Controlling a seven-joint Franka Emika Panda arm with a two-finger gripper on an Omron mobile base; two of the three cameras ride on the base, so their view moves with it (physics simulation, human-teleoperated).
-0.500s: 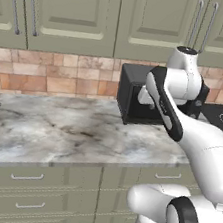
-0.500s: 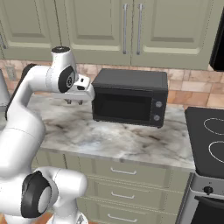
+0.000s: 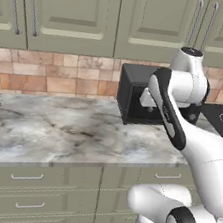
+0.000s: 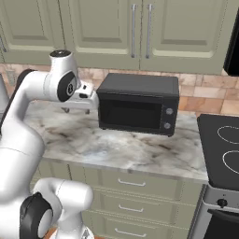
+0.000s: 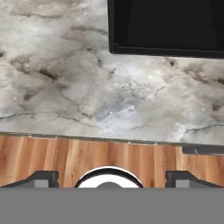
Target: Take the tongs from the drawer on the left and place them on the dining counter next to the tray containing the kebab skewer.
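Two dark fingertips (image 5: 44, 178) of the two-finger gripper (image 5: 112, 179) stand wide apart in the hand view, released, with nothing between them.

Left base view: the white arm rises at the lower right, its hand in front of the boxy black microwave oven (image 3: 136, 94) on the grey-white marble-veined wall countertop (image 3: 54, 135). The wide, shallow sage-green drawer (image 3: 28, 177) with a slim silver bar handle sits shut under the countertop's front edge, left of the arm. A drawer about as wide lies right of it.

Right base view: the gripper (image 4: 76, 110) hovers above the countertop (image 4: 135, 149), just beside the microwave's (image 4: 137, 109) left face; whether it touches is unclear.

Hand view: marble surface (image 5: 87, 87), the microwave's lower edge (image 5: 166, 48) at top, and a wooden floor strip (image 5: 65, 159) beyond the countertop's edge.
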